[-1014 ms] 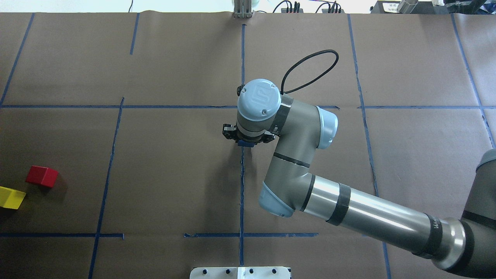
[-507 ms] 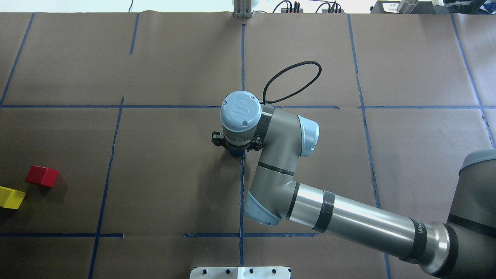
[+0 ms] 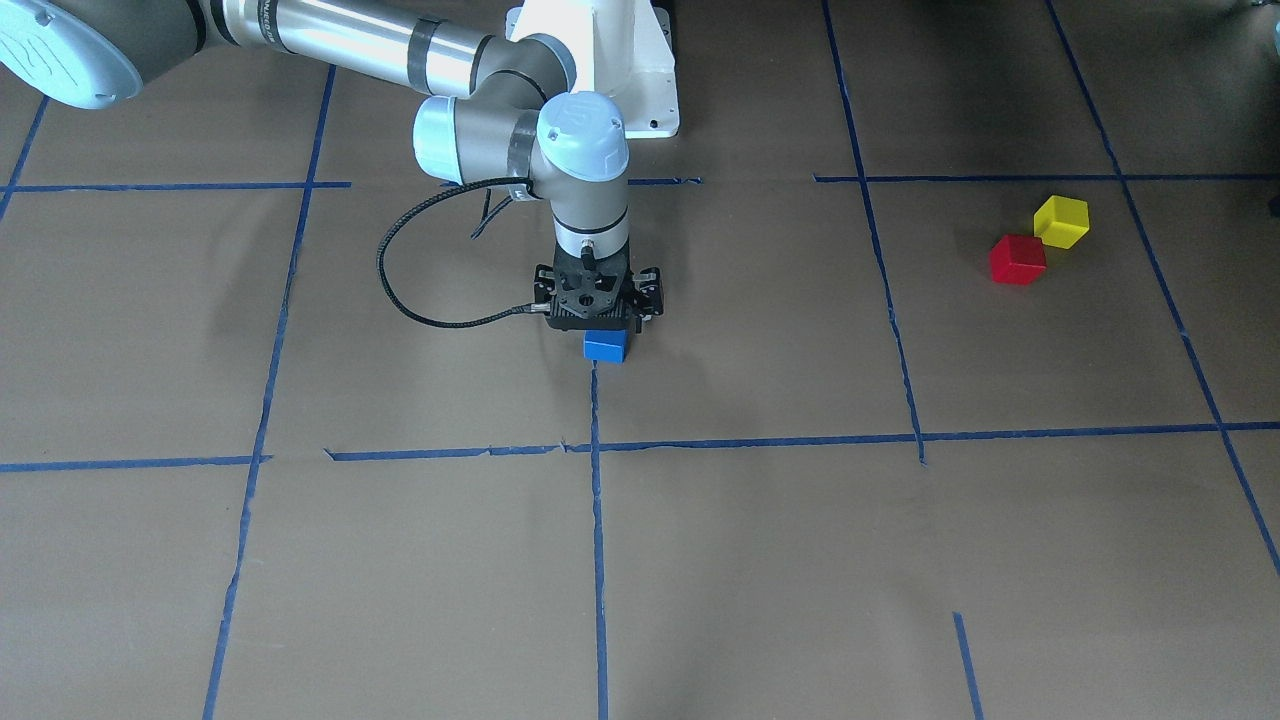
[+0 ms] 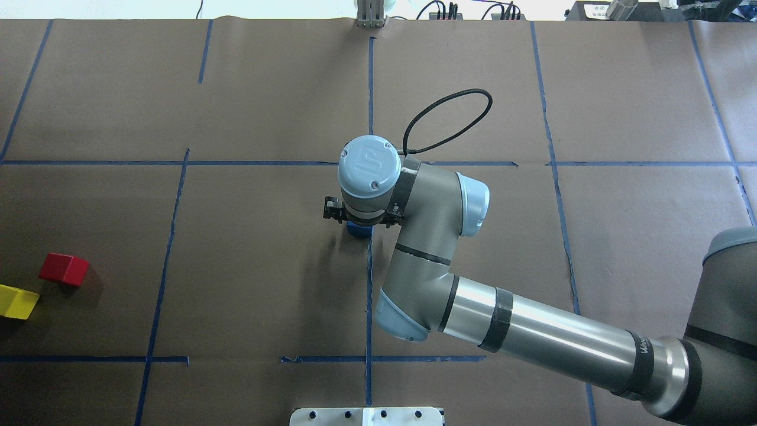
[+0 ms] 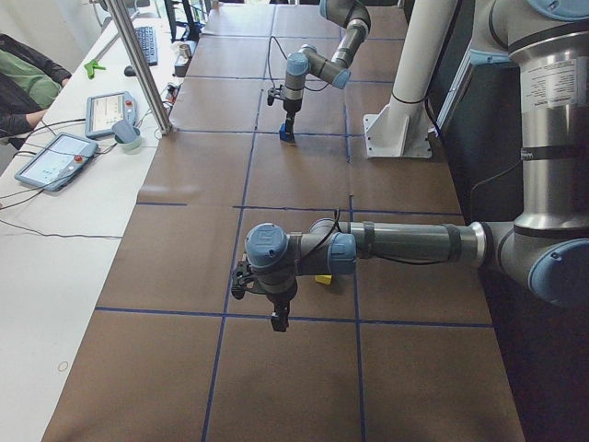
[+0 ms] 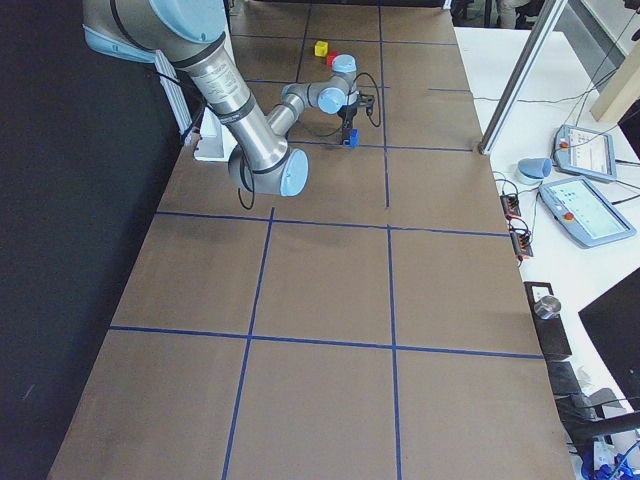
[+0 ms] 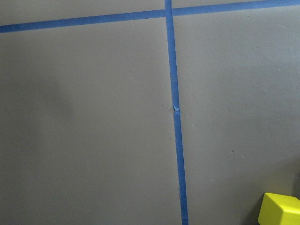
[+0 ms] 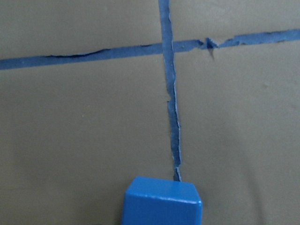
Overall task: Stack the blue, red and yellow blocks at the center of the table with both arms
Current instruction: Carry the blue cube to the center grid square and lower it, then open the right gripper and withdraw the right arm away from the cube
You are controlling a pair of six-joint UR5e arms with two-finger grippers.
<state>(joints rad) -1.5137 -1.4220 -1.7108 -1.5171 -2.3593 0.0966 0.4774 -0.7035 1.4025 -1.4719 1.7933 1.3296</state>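
The blue block sits at the middle of the table, on the long blue tape line, with the right gripper straight above it, pointing down. The gripper's black body hides the fingertips, so I cannot tell whether the jaws are pinching the block or standing spread around it. The right wrist camera shows the block at the bottom edge of its picture, with the tape running away from it.

Far off at the table's left end, the red block and the yellow block lie just beside each other. The left gripper hangs near the yellow one; I cannot tell how its jaws stand.

The right arm's pale-blue wrist cap carries a raised logo. The lettering on the band by the elbow is too small to read.

A second ago that wrist was further right and farther away. In the last half second it has hardly shifted. The red and yellow blocks have not moved.
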